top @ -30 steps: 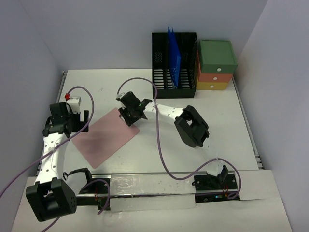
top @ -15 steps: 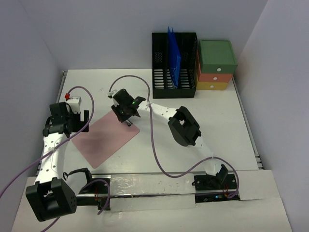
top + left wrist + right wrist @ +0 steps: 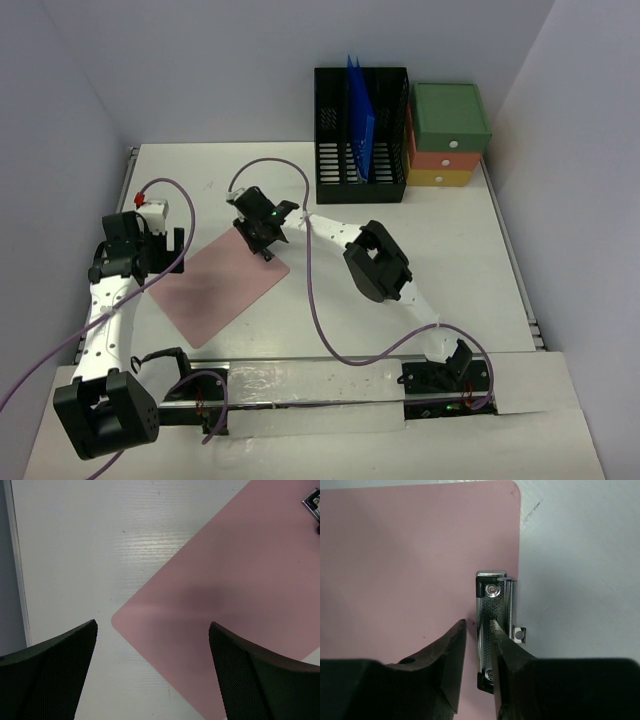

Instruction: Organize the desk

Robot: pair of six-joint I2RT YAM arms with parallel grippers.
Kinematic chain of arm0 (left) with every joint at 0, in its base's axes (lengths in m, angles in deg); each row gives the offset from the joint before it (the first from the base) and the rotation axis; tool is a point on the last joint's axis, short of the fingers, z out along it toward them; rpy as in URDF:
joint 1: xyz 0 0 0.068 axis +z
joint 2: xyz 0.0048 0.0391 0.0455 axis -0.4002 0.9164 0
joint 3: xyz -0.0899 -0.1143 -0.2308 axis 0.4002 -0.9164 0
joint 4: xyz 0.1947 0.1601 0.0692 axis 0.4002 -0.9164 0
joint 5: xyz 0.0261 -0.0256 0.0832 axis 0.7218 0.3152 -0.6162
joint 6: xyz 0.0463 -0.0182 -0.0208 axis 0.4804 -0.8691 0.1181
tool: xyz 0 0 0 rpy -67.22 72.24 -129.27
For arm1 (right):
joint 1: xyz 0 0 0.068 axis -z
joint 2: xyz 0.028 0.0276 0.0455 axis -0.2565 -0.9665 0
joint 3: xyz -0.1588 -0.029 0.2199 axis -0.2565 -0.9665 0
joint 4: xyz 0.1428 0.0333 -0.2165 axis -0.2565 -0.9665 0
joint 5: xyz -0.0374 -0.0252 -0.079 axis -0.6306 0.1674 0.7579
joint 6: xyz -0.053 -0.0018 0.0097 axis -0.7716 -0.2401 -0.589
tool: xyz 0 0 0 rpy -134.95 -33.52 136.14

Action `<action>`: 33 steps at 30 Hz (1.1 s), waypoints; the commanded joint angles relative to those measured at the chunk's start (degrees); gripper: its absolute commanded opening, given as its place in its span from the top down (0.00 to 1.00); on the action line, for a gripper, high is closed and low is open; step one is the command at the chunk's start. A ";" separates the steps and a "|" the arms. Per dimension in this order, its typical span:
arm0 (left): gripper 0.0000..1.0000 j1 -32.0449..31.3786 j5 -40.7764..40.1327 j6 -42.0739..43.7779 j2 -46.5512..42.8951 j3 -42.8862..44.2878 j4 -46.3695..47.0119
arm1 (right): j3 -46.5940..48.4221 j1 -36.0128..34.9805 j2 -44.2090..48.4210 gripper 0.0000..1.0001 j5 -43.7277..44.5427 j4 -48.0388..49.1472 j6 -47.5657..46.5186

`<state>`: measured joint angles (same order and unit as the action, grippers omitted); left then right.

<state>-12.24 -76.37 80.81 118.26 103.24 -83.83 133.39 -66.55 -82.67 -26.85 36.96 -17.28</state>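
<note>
Two grippers are over one pink clipboard (image 3: 215,285), and the step in hand looks to me like a grab at its metal clip (image 3: 495,605). At the left of the overhead view, the left gripper (image 3: 152,625) hangs with jaws spread wide over the board's rounded corner, holding nothing. Further in, mid-frame, the right gripper (image 3: 477,625) is down at the clip with its fingers narrow and only a slim gap between them. The clip's left edge shows in that gap, and I can't tell whether they're biting on it.

To do this well, I'd centre the clip between the pads before closing, because the finger on the right of the wrist view sits over the clip rather than beside it. Then lift gently, since a flat board could swing on a single pinch.

The desk (image 3: 450,210) is broad, flat and white, filling the middle of the overhead view, with a metal rail (image 3: 300,375) along its bottom edge. At the far upper right stands a black file rack (image 3: 335,165) holding a blue folder (image 3: 360,125), and a green, orange and yellow drawer unit (image 3: 450,135) sits just beside it.
</note>
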 commanded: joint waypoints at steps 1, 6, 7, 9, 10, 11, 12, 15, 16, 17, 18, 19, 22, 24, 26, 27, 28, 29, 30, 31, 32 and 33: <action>0.01 0.33 1.29 0.39 -1.13 0.08 1.00 | -1.39 -0.65 1.11 0.71 1.53 -5.06 1.63; 0.01 0.33 1.50 0.39 -1.04 0.44 0.80 | 2.19 -1.67 -1.93 0.72 3.93 -10.10 1.80; 0.01 0.33 1.50 0.39 -1.04 0.72 0.73 | 3.85 -2.09 -3.32 0.75 4.77 -11.97 1.94; 0.01 0.33 1.59 0.30 -1.12 0.90 0.65 | 5.80 -2.45 -5.08 0.83 5.90 -14.26 2.45; 0.01 0.33 1.67 0.30 -1.21 1.14 0.48 | 6.50 -2.78 -6.09 0.93 6.26 -15.53 2.79; 0.01 0.33 1.74 0.30 -1.28 1.24 0.34 | 5.97 -3.01 -6.33 0.98 6.56 -15.79 3.22; 0.01 0.33 1.83 0.30 -1.31 1.38 0.29 | 5.78 -3.07 -6.37 1.00 7.03 -15.58 3.35; 0.01 0.33 2.10 0.64 -1.27 1.65 -0.12 | 0.05 -3.34 -3.20 1.00 7.99 -12.51 4.04; 0.01 0.33 2.53 1.01 -1.13 1.85 -0.45 | -3.56 -3.33 -0.31 1.00 7.86 -9.79 4.31; 0.02 0.33 3.26 1.49 -1.13 2.14 -1.07 | -6.30 -3.29 2.28 1.00 6.95 -7.31 4.31; 0.03 0.33 3.99 1.96 -1.13 2.43 -1.69 | -9.04 -3.26 4.87 1.00 6.05 -4.83 4.31; 0.03 0.33 6.37 2.68 -1.13 2.77 -2.44 | -11.27 -3.18 7.21 1.00 4.82 -2.59 4.38; 0.05 0.33 13.25 7.12 -2.02 4.14 -5.71 | -15.66 -2.88 13.97 1.00 -1.03 2.72 5.56; 0.06 0.15 17.40 9.21 -2.36 6.01 -7.76 | -15.58 -2.63 15.53 1.00 -2.24 2.97 6.08; 0.07 -1.57 22.05 12.39 -2.98 7.76 -11.19 | -15.70 -1.97 17.11 1.00 -5.68 3.31 7.46; 0.07 -2.74 21.99 13.03 -3.20 8.50 -11.55 | -16.03 -1.57 17.54 1.00 -7.30 3.82 8.13; 0.07 -5.42 20.22 13.69 -3.61 8.70 -11.39 | -16.73 -0.94 17.99 1.00 -8.33 4.81 9.01; 0.07 -7.87 18.13 14.09 -3.88 8.67 -11.02 | -17.10 -0.36 18.21 1.00 -9.22 5.40 9.61; 0.07 -10.99 15.70 14.14 -3.87 8.44 -10.58 | -17.21 0.23 18.24 1.00 -10.10 5.68 10.17; 0.07 -14.61 13.08 14.07 -3.77 8.13 -10.13 | -17.28 0.85 18.24 1.00 -11.00 5.92 10.79; 0.07 -18.12 10.59 13.99 -3.66 7.83 -9.70 | -17.37 1.46 18.26 1.00 -11.82 6.18 11.46; 0.07 -21.23 8.95 13.83 -3.50 7.63 -9.40 | -17.63 2.07 18.43 1.00 -12.13 6.53 12.46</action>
<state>-22.12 -61.91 92.27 114.99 109.71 -92.90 116.41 -67.21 -68.50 -33.35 39.21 -8.90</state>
